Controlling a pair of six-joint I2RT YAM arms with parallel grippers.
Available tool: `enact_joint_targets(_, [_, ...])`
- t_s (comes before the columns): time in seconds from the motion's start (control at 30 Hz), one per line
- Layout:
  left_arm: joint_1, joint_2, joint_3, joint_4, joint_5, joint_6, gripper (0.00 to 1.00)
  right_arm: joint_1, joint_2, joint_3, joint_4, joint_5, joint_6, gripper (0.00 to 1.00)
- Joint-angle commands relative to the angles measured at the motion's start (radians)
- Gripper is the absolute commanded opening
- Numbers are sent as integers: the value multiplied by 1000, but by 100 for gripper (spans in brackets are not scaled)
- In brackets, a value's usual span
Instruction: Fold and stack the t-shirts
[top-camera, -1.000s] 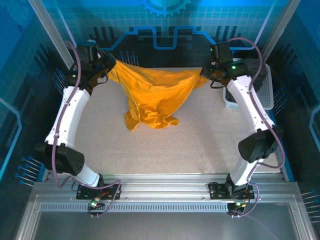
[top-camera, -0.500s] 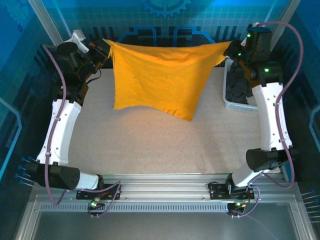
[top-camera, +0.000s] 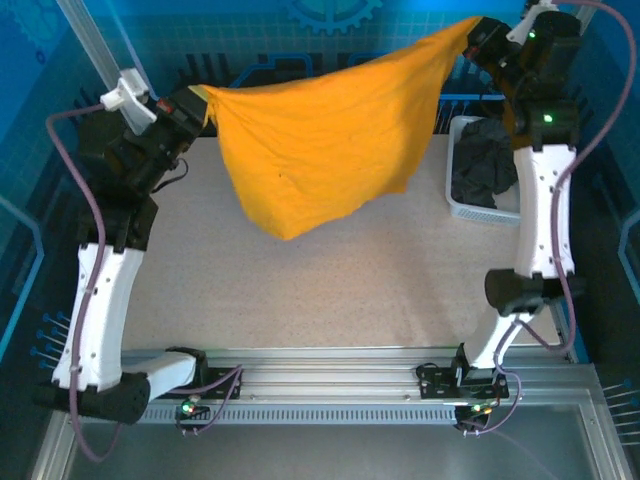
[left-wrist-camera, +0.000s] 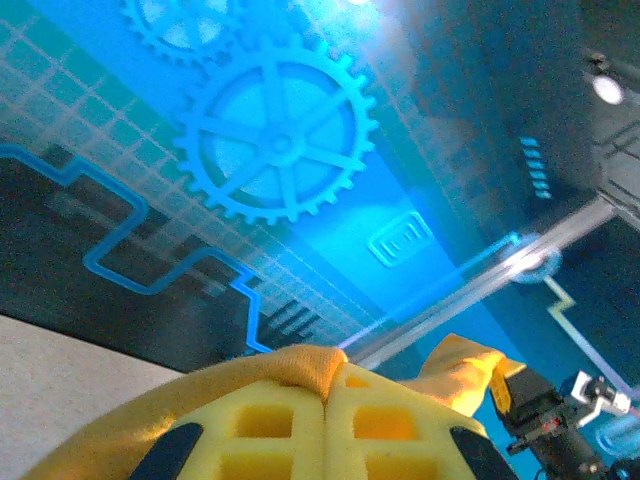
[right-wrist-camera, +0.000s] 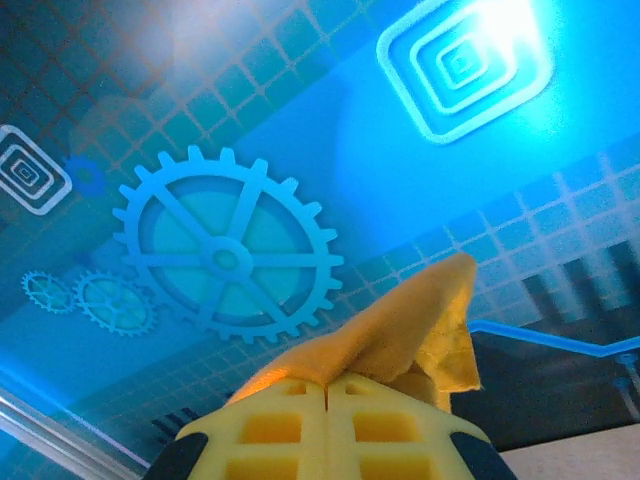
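while left end effector (top-camera: 205, 99) and right end effector (top-camera: 471, 32) clamp its corners, orange-yellow t-shirt (top-camera: 320, 140) hangs spread between them

blue gear-patterned wall (top-camera: 250, 35), speckled table (top-camera: 330, 290)

1. Left arm (top-camera: 100, 300) and right arm (top-camera: 540, 220): smooth white shells between rounded black joints (top-camera: 515, 290).
2. Purple-grey cables (top-camera: 57, 160) loop outside each arm.
3. Green lights (top-camera: 547, 118) dot the right arm's black wrist; a white clip (top-camera: 128, 93), perhaps a cable holder, tops the left.
4. Left gripper (left-wrist-camera: 326, 400) and right gripper (right-wrist-camera: 327, 400): yellow waffle-grid pads, black outer corners.
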Motion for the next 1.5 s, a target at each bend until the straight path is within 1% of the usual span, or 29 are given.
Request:
enact_joint_targets(0.0, [49,160,67,-54,8,-40,0,37,137,101,5,-62,52,0])
enact_joint_targets(0.07, [86,245,138,-43,25,-88,0,53,197,186,1,-58,59,0])
enact_joint_targets(0.2, [134,347,309,-40,31,-132,0,53,257,300,5,-55,87,0])
enact_joint_targets(0.3, [155,376,439,-56,31,-114,0,48,243,297,18,-56,86,0])
enact_joint_targets(0.4, [159,332,458,-49,32,-71,0,33,192,244,10,-72,82,0])
enact_joint_targets(0.47, [156,255,379,-50,39,-54,0,25,113,132,17,-78,68,0])
enact_joint_targets(0.5, [150,205,307,-48,32,-48,0,25,64,54,28,-80,55,0])
enact_joint_targets(0.53, [134,133,200,-38,13,-36,0,26,-9,-63,49,-78,40,0])
enact_joint_targets(0.6, [81,-13,-47,-14,-41,-10,0,34,-163,-343,110,-70,27,0])
enact_joint_targets(0.67, [7,-158,-324,-47,-128,-13,0,47,-338,-680,170,-45,28,0])
enact_joint_targets(0.7, [-26,-214,-438,-65,-162,-22,1,56,-404,-822,188,-36,38,0])
enact_joint_targets(0.73, [-62,-282,-576,-81,-188,-37,10,66,-470,-979,206,-33,39,0])
enact_joint_targets(0.77, [-92,-335,-700,-101,-206,-63,24,75,-528,-1117,205,-23,46,0])
enact_joint_targets(0.8, [-118,-372,-791,-116,-208,-80,34,83,-561,-1220,190,-17,50,5])
enact_joint_targets(0.83, [-143,-411,-884,-141,-207,-105,40,90,-593,-1339,180,-11,52,16])
enact_joint_targets(0.87, [-165,-445,-959,-176,-205,-141,43,92,-611,-1419,153,-2,59,30])
enact_joint_targets(0.9, [-183,-472,-1008,-202,-196,-166,46,89,-617,-1473,123,4,63,38])
enact_joint_targets(0.93, [-201,-502,-1050,-233,-188,-182,49,85,-615,-1516,93,10,54,43])
enact_joint_targets(1.0, [-229,-558,-1079,-322,-200,-190,51,84,-599,-1560,24,53,42,49])
enact_joint_targets(1.03, [-234,-583,-1078,-368,-206,-186,52,80,-583,-1564,-12,63,39,50])
enact_joint_targets(1.13, [-234,-612,-1047,-449,-222,-153,56,88,-562,-1551,-68,79,23,51])
enact_joint_targets(1.2, [-234,-579,-1006,-464,-223,-132,56,94,-570,-1545,-71,89,19,51])
enact_joint_targets(1.3, [-233,-469,-945,-449,-206,-139,53,111,-574,-1536,-51,97,5,50])
enact_joint_targets(1.37, [-234,-384,-907,-418,-197,-146,52,128,-555,-1521,-37,96,-9,47])
enact_joint_targets(1.47, [-233,-275,-850,-349,-214,-128,51,148,-508,-1488,-20,77,-23,42])
